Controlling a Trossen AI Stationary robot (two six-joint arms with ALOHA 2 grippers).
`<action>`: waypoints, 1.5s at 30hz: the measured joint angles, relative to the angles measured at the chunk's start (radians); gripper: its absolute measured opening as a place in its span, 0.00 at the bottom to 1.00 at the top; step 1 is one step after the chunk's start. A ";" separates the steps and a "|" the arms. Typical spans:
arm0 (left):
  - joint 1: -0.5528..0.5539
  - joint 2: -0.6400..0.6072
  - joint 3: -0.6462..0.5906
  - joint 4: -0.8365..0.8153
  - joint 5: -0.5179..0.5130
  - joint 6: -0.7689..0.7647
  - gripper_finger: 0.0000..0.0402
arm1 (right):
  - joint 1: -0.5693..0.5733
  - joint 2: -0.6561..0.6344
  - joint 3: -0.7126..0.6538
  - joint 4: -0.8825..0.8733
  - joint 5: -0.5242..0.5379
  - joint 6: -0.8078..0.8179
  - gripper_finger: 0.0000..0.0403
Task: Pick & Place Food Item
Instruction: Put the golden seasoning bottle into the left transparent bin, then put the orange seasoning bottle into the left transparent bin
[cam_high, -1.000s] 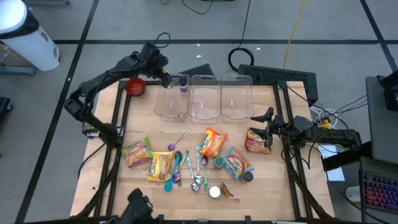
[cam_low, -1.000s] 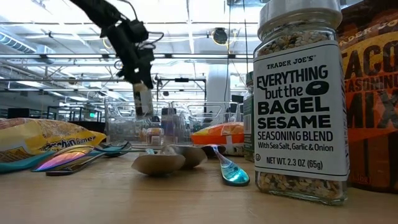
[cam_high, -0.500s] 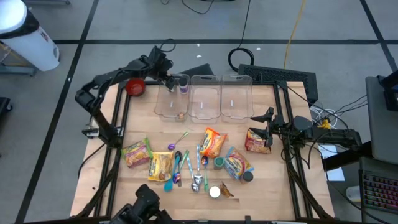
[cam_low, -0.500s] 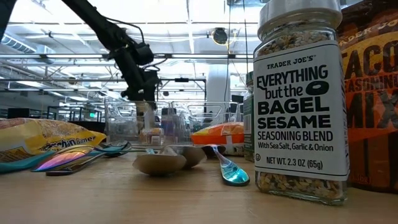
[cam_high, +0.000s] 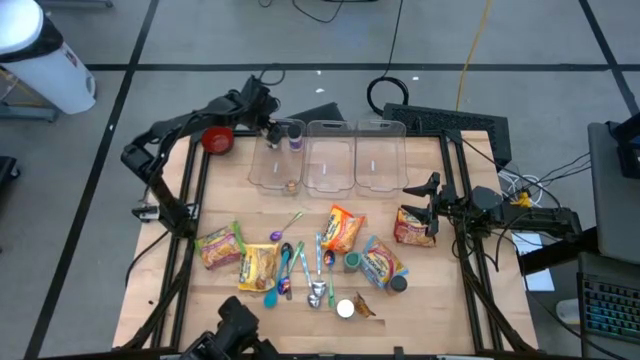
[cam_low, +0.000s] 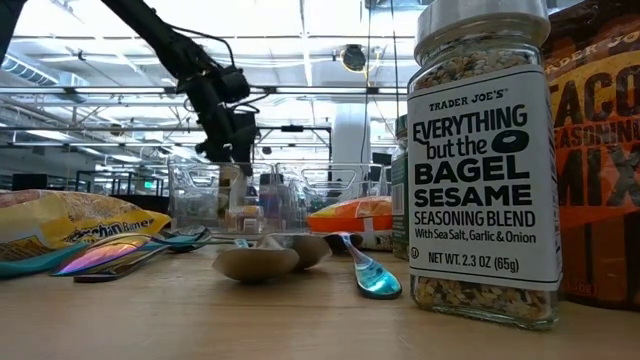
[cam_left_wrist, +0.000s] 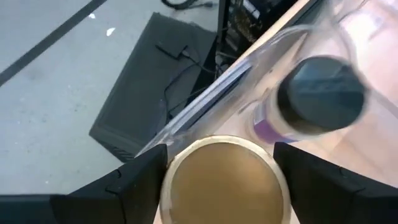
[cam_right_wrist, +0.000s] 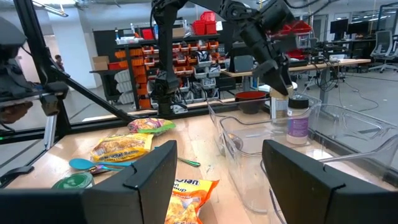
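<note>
Two arms are showing on my screens, and only the left one is working. The left gripper (cam_high: 268, 127) is hanging over the far end of the clear bin (cam_high: 262, 170) on the left of the row of three. A jar with a gold lid (cam_left_wrist: 224, 186) is sitting directly beneath that gripper, its lid filling the space in front of the wrist camera. I cannot tell whether the gripper is clamping the jar or just standing around it. From table height I am seeing the jar inside the bin walls, just below the gripper, standing upright. A small bottle with a dark cap and purple label (cam_left_wrist: 320, 96) is standing beside the jar, just past the gripper, in the same bin.

Over on the other side, the right gripper (cam_high: 428, 196) is waiting well above the right edge of the table with its jaws apart and nothing between them. A noodle packet (cam_high: 413, 226) is lying below that gripper, on the wood. Everything else on the table is lying well apart from both grippers.
</note>
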 joint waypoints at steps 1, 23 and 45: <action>-0.003 -0.008 0.001 0.008 0.000 -0.006 0.77 | 0.000 0.000 0.000 0.000 0.000 0.000 0.58; -0.203 -0.447 -0.034 0.029 0.157 -0.057 0.72 | 0.000 0.000 0.000 0.000 0.000 0.000 0.58; -0.615 -1.240 -0.806 0.462 -0.035 -0.132 0.66 | 0.000 0.000 0.000 0.000 0.000 0.000 0.58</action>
